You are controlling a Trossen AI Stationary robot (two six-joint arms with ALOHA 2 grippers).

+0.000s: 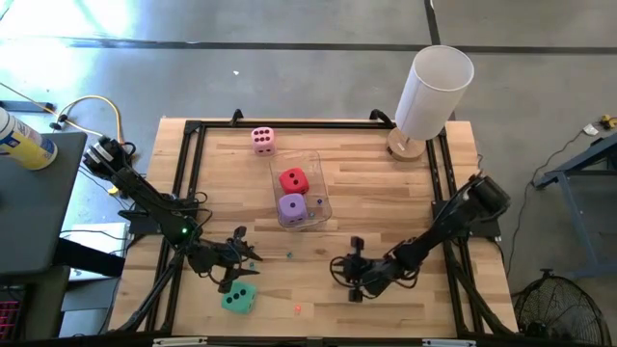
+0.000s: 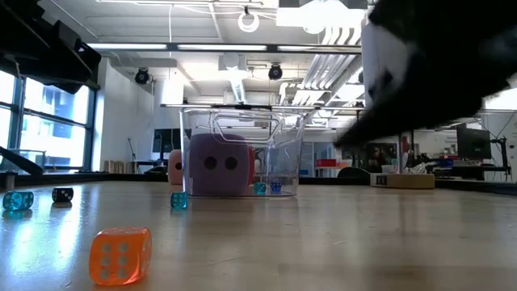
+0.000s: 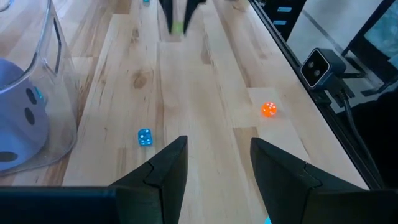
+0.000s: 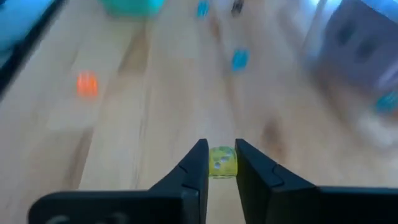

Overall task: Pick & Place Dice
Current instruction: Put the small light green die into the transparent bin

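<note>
Right gripper [image 4: 221, 163]: the fingers are closed on a small yellow die [image 4: 222, 162], pinched across its whole width and low over the surface [image 1: 386, 193], in the near right area. The contact looks full. Probable fault: the small die slips or pops out when lifted.

Left gripper [image 3: 217, 165]: the fingers stand parted and grasp nothing. This gripper hovers at the near left of the surface, just beside the teal-green die [image 1: 238, 298].

Task objects: the red die [image 1: 294, 180] and the purple die [image 1: 293, 207] lie inside the clear container [image 1: 310, 159] at the centre. The pink die [image 1: 262, 140] rests on the surface beyond the container, at the far side. The teal-green die is outside as well.

Risk assessment:
- The right arm is occupied with a small die, not a large one; two large dice may remain unplaced.
- Loose small dice, orange [image 2: 119, 254] and blue [image 3: 144, 137], lie in the working area. A sweeping arm could scatter them.
- An arm reaching in could nudge the container.
</note>
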